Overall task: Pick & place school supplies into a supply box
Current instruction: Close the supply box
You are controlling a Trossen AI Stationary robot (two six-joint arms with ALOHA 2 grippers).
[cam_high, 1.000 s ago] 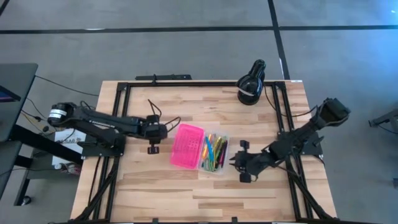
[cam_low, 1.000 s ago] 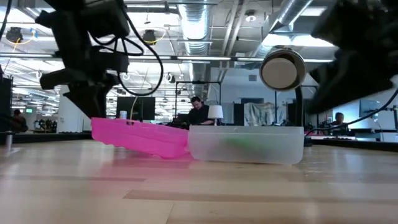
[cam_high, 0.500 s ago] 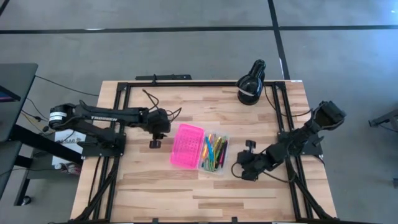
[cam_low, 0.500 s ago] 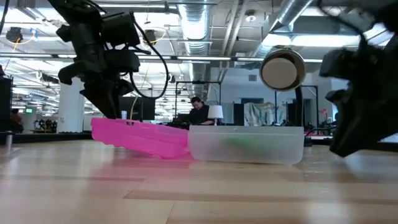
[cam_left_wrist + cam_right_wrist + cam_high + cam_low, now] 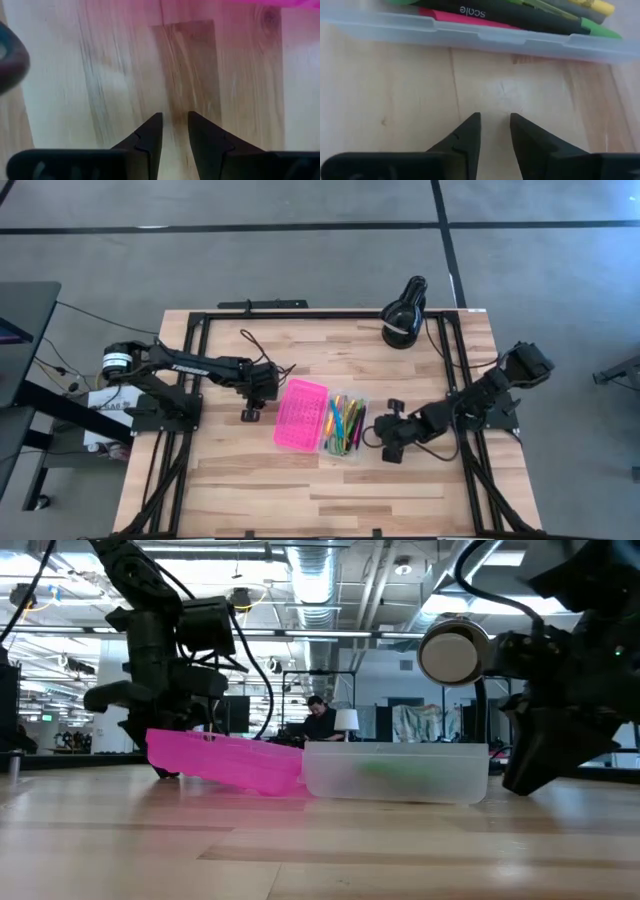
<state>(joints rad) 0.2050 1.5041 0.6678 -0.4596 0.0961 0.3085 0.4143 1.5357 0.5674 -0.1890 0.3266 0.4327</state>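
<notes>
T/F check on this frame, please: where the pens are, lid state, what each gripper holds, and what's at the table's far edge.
1. The pens lie in the clear base of the supply box. True.
2. The pink lid is shut over the base. False: it lies open beside the base, on the left arm's side.
3. The right gripper holds a pen. False: nothing is between its fingers; it is just short of the base's wall.
4. The left gripper holds nothing. True.
5. A black lamp stands at the table's far edge. True.

Clear plastic pencil case open at mid-table, bright pink textured lid tilted on its left side, colourful pens and pencils lying lengthwise inside the base
</notes>
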